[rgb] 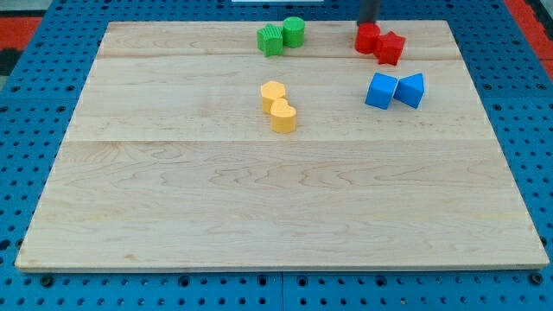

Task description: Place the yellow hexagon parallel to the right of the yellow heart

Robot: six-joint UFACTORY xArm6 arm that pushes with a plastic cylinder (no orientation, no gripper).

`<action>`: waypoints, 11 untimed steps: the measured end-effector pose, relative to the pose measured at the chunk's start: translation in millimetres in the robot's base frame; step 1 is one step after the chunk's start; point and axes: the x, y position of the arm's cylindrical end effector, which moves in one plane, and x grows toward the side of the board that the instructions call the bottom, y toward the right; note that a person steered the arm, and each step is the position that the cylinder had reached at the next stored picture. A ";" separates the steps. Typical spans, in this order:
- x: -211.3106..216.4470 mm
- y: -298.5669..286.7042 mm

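While my tip (368, 26) touches red block (368, 39); yellows adjoin.

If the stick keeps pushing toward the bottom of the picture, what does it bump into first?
My tip sits right behind the red block, at the view's top, so that comes first. Whether they already touch is unclear. The second red block lies just beyond, then probably the blue cube.

A wooden board (285, 207) lies on a blue pegboard. Near its centre, two yellow blocks touch: the yellow hexagon (273, 93) just above the yellow heart (282, 117). Above them sit two green blocks (281, 36). Right of these, the rod's tip (368, 24) meets two red blocks (380, 42), with two blue blocks (395, 90) below.
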 end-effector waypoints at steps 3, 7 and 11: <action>1.8 -49.0; 127.4 -112.4; 150.3 -159.4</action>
